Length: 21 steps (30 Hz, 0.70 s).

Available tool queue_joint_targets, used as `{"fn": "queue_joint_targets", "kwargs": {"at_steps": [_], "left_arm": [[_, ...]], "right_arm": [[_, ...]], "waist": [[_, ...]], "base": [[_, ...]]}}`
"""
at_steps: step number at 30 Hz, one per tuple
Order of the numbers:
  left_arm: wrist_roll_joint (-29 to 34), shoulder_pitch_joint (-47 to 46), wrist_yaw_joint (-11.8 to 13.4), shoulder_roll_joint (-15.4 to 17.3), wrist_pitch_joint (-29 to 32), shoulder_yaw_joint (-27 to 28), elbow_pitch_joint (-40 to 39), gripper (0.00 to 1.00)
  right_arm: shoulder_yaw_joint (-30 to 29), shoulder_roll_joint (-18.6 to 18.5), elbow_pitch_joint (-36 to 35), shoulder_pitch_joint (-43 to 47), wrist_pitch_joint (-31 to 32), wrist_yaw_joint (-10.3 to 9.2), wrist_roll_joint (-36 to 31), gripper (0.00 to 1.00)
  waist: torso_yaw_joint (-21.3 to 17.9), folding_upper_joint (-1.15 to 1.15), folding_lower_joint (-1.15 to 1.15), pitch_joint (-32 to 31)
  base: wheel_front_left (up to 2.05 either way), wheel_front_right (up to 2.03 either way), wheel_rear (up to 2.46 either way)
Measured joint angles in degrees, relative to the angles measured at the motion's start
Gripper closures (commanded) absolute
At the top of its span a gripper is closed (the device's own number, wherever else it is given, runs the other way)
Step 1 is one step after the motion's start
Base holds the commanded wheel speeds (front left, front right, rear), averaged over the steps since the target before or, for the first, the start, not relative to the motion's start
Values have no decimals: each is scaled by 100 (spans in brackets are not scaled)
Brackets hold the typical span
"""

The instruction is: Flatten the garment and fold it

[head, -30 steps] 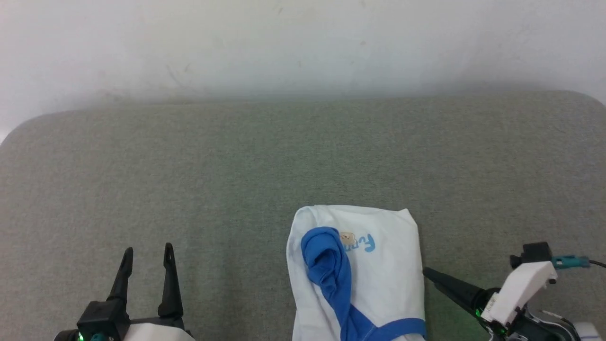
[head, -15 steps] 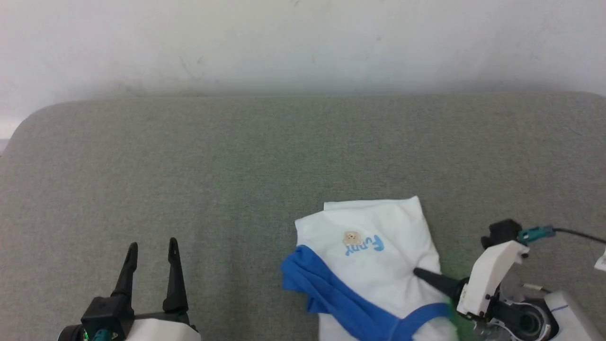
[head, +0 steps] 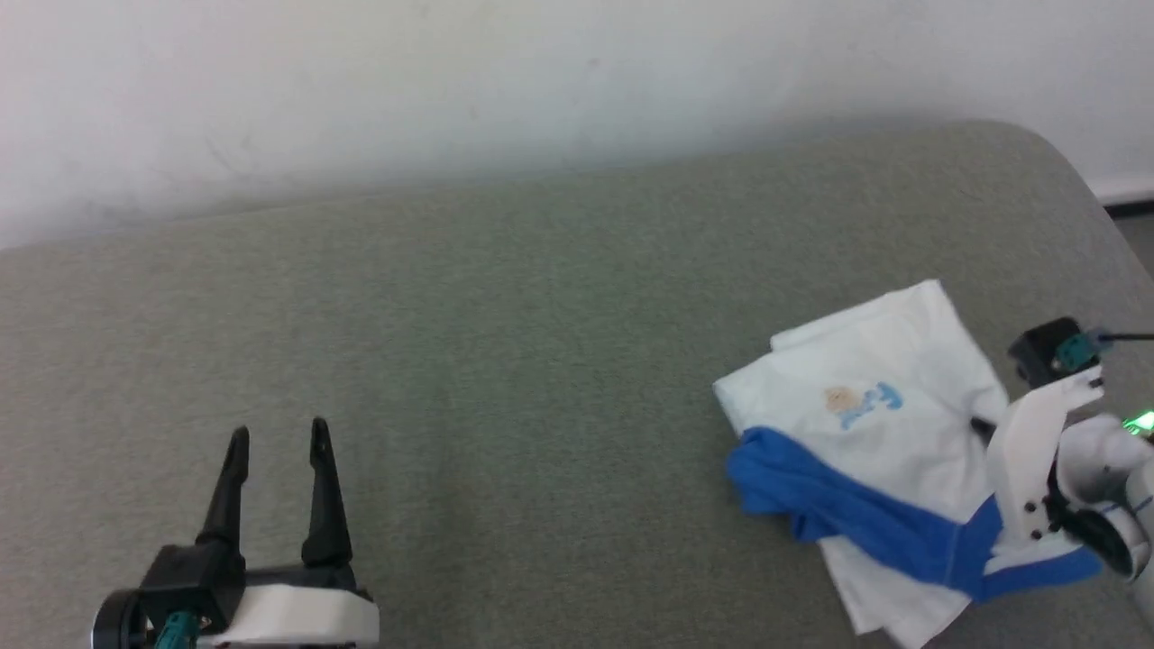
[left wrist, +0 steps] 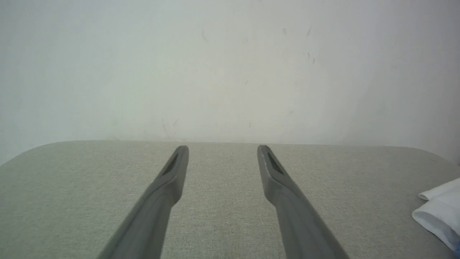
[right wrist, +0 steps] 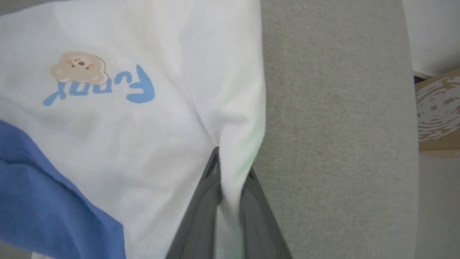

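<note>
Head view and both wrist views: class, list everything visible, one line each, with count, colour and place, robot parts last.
garment: one, white with blue sleeve and band, rumpled at the surface's right end.
padded surface: one, grey-green, under the garment.
wall: one, white, behind the surface.
cardboard box: one, brown, beyond the surface's edge.
left gripper: one, dark fingers, open over bare surface at lower left.
right gripper: one, dark fingers, shut on the garment's white edge.
</note>
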Motion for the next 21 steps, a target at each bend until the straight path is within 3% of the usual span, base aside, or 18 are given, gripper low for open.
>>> {"fn": "queue_joint_targets", "kwargs": {"at_steps": [8,15,16,17,18,21], "left_arm": [[326,-719,-87,159,4,-202,-316,0],[545,-1327,-207,389,177,-381,-656,0],[564,-1381,-208,403,188,-393,-680,0],[579,-1418,-208,419,196,-405,-700,0],[583,-1444,-208,425,202,-420,-708,0],[582,-1512,-205,415,200,-454,-697,0]], "right_arm": [[-430,-382,1138,-682,-687,1,-463,100],[-1368,-608,2430,-1230,-1744,1,-781,100],[-1552,-595,2609,-1313,-1928,1,-800,72],[-1756,-571,2777,-1401,-2183,1,-802,19],[-1896,-552,2910,-1483,-2436,0,-840,0],[-2224,-445,3252,-1647,-3222,0,-1033,0]], "waist": [[-475,0,1,773],[-685,0,2,1661],[-705,0,2,1775],[-723,0,2,1886],[-739,0,3,1987],[-774,0,3,2243]], "base": [[0,0,0],[0,0,0],[0,0,0],[0,0,0],[0,0,0],[0,0,0]]}}
